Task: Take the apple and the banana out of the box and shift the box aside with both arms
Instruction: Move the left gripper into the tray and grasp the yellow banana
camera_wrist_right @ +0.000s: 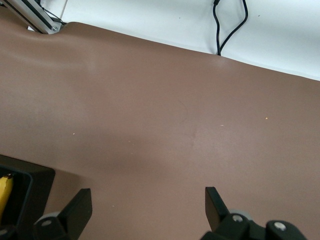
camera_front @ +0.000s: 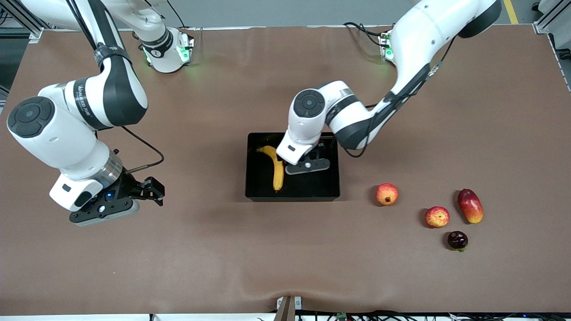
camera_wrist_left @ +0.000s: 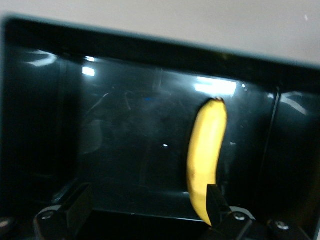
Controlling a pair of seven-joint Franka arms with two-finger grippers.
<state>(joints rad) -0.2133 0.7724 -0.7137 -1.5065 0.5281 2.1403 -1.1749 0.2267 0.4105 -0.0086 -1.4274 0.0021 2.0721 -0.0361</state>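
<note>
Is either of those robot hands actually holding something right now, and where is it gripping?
Nothing is held. The left gripper hangs open above the box near the banana; the right gripper waits open over bare table.

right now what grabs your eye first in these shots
The left gripper hangs open above the black box, near the banana lying in it. The apple already sits out on the table among other fruit toward the left arm's end, while the right gripper waits, open.

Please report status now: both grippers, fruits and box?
Left gripper open, above box near banana. Right gripper open, waiting over bare table. Apple already out. Nothing in the way.
</note>
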